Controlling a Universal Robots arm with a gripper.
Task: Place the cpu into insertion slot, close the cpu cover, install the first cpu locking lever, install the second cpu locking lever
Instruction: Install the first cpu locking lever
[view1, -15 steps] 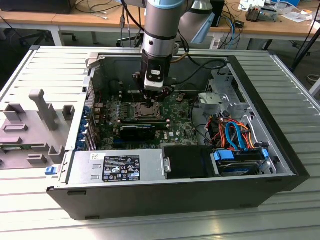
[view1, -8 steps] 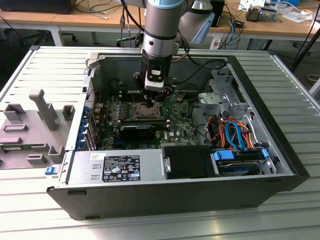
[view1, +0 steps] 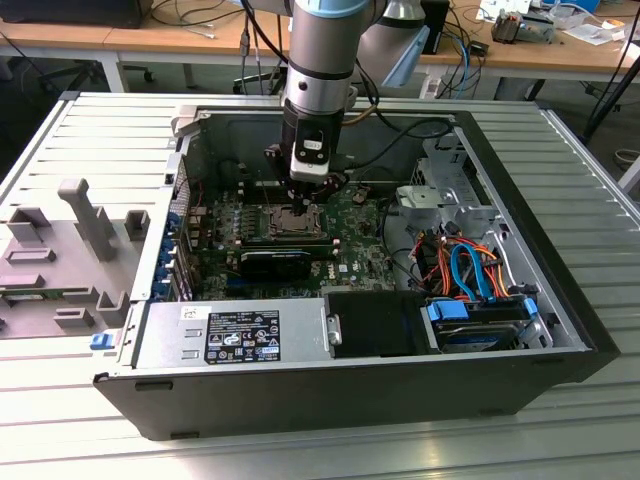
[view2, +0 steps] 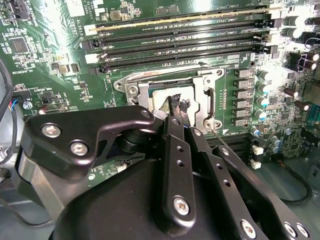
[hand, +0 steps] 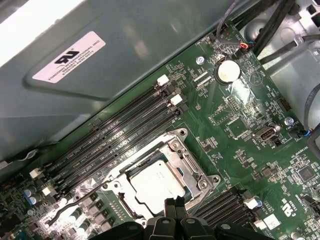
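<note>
The insertion slot (view1: 290, 222) sits mid-board inside the open computer case. In both wrist views the cpu shows as a pale silvery square (hand: 156, 186) (view2: 161, 98) lying in the slot. The cpu cover (hand: 189, 162) (view2: 208, 99), a silvery frame, lies flat around it. A thin wire locking lever (view2: 219, 136) (hand: 59, 214) sticks out beside the socket. My gripper (view1: 306, 196) (view2: 178, 107) (hand: 173, 204) is shut, its tips together right over the cpu's edge. I cannot tell whether the tips touch it.
Long black memory slots (hand: 115, 145) run beside the socket. A grey drive cage (view1: 445, 190) and orange and blue cables (view1: 470, 270) fill the exterior view's right. A labelled silvery box (view1: 240, 335) lies at the case front. Grey fixtures (view1: 80, 250) stand outside the case.
</note>
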